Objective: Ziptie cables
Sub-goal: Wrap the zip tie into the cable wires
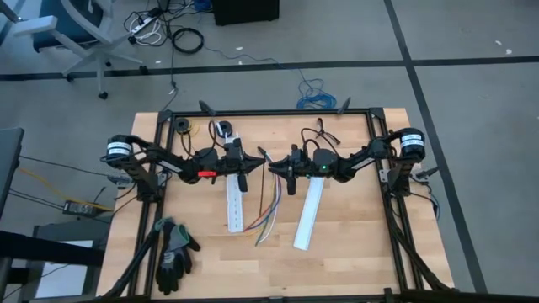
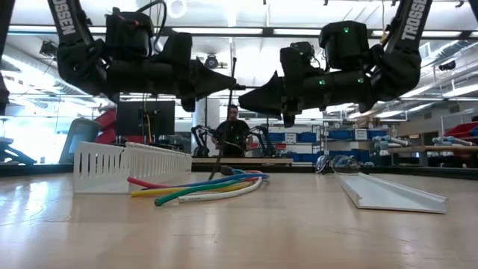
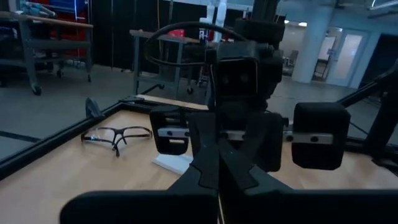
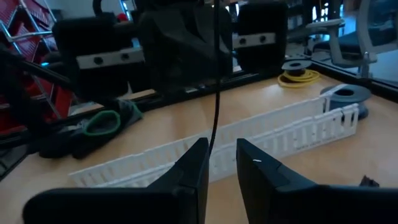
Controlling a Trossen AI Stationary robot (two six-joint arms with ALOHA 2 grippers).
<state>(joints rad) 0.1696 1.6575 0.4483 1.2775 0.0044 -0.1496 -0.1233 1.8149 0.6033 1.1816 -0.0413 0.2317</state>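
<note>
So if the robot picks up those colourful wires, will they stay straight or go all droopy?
Probably droopy: the cables already lie in loose curves on the table. They look thin, so likely light. Being a loose bundle, they may fan apart when lifted.

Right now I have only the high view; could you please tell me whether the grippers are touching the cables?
Observer: No. The low view shows the left gripper and right gripper hanging above the cables, which lie on the table.
Operator: Is either holding anything?
Observer: The left wrist view shows its fingers shut on a thin dark strip.
Operator: And the right?
Observer: Its fingers stand parted, the strip hanging at the gap.
</note>
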